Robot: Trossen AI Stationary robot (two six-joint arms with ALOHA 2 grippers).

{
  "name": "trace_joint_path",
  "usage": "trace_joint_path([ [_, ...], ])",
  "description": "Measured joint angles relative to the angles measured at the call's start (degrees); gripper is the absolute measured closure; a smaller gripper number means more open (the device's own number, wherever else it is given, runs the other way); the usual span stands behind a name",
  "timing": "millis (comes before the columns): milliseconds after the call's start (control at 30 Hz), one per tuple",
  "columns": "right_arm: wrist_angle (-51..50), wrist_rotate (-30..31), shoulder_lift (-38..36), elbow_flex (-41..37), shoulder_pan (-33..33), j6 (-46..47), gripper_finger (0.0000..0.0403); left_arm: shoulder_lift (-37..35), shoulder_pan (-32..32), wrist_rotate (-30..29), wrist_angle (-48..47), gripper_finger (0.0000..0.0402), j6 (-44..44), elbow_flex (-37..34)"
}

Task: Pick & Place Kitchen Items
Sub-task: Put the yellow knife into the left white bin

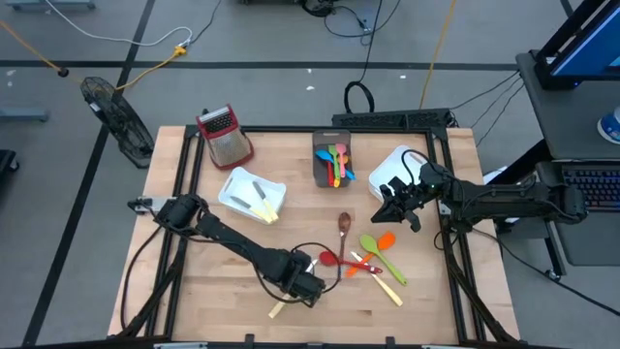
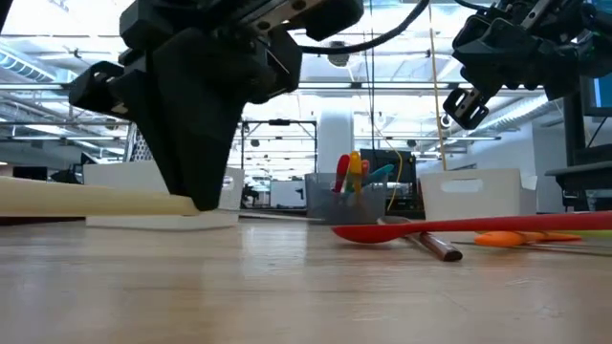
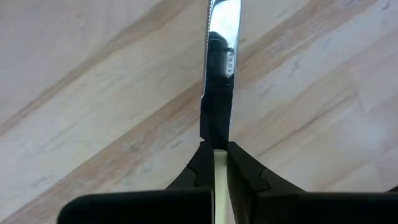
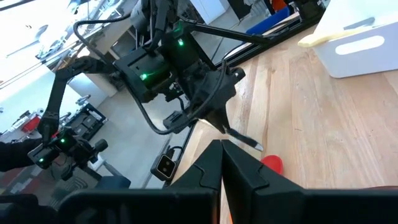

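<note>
Left gripper (image 2: 196, 196) clamps cream-handled knife (image 3: 221, 68) on wooden table (image 1: 426, 301).

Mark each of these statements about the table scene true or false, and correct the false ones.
1. The left gripper is shut on a cream-handled knife. True.
2. The right gripper holds a green spoon. False: it is shut and holds nothing; the green spoon lies on the table.
3. The box grater lies inside the grey bin. False: it stands on the table; the grey bin holds coloured utensils.
4. The white bin near the left arm holds cream-handled cutlery. True.
</note>
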Motion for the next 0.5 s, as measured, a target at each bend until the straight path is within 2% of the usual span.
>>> trace_joint_path([
  [200, 0.04, 0.0, 0.0, 0.0, -0.02, 0.02, 0.0399, -1.92, -0.06, -3.32, -0.32, 0.0394, -1.57, 0.02],
  [333, 0.02, 0.02, 0.0, 0.0, -0.02, 0.02, 0.0399, -4.78, -0.02, -11.05, -0.58, 0.0394, -5.93, 0.09],
  [500, 0.0, 0.02, 0.01, 0.0, -0.01, 0.02, 0.0399, -8.88, 0.05, -22.39, -3.63, 0.0394, -15.84, 0.17],
])
